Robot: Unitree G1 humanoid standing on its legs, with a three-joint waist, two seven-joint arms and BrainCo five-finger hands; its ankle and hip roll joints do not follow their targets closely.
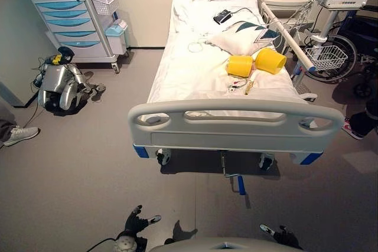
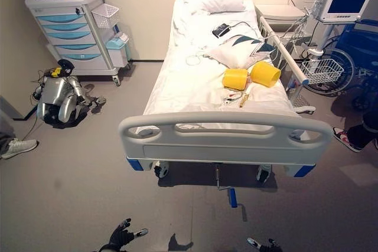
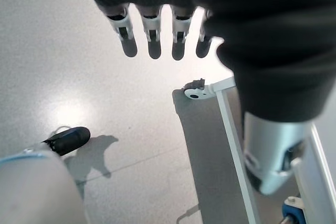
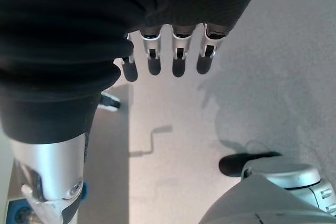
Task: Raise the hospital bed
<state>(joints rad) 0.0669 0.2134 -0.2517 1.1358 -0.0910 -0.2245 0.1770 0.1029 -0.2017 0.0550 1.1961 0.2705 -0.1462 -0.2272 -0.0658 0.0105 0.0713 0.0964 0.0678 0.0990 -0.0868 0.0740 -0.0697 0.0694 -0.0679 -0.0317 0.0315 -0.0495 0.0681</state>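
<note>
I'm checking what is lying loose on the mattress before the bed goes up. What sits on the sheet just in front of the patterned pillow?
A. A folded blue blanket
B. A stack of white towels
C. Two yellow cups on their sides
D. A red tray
C: two yellow cups lie tipped over on the bed, beside the patterned pillow.

Left hand (image 1: 137, 222) and right hand (image 1: 277, 232) hang low at the sides, fingers relaxed, holding nothing.
</note>
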